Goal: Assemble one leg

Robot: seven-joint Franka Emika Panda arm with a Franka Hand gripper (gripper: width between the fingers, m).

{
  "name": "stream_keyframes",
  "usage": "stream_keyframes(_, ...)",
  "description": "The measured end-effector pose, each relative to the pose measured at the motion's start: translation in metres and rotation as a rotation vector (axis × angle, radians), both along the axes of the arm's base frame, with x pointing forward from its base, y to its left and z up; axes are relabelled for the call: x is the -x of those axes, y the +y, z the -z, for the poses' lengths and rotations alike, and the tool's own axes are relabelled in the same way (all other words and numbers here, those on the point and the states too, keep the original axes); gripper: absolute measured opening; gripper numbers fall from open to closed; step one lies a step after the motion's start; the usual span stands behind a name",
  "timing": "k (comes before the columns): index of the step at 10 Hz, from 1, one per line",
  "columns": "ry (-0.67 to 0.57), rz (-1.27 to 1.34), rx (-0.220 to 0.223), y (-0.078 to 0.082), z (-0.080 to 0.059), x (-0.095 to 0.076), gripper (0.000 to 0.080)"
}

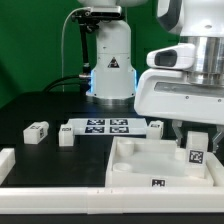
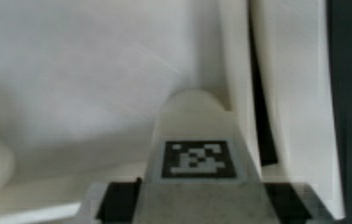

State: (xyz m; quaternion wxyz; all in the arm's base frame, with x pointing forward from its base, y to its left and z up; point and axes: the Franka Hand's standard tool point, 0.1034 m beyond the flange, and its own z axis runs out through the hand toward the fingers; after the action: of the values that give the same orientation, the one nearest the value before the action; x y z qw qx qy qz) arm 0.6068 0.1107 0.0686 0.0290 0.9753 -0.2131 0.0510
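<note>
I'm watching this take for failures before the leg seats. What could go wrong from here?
1. The leg sits in the end effector over the tray-like panel. Held off-centre, it could tilt and miss its socket.
2. The wrist view shows the leg close beside a raised wall, which it could catch.
3. Loose legs lie nearby; a wide retreat could knock them.

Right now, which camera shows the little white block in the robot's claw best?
The wrist view: the leg fills the picture's middle, tag sharp. The exterior view shows the leg small, under the gripper, over the big white panel.
</note>
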Motion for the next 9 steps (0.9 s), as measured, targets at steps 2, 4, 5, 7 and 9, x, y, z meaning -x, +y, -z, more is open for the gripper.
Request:
stream_keyframes(2, -0.003, 0.208, 0.013, -0.012, 0.001, 0.002, 0.0294)
stream_keyframes(4, -0.003, 0.386, 0.042, -0.025, 0.0, 0.006, 0.03)
stream_keyframes(5, -0.005, 0.437, 0.047, -0.028, 0.001, 0.008, 0.03)
stream_keyframes(7, -0.012, 0.569, 0.032, -0.027, 0.001, 0.009, 0.041)
stream_keyframes(9, -0.011, 0.569, 0.033, -0.027, 0.001, 0.009, 0.0628)
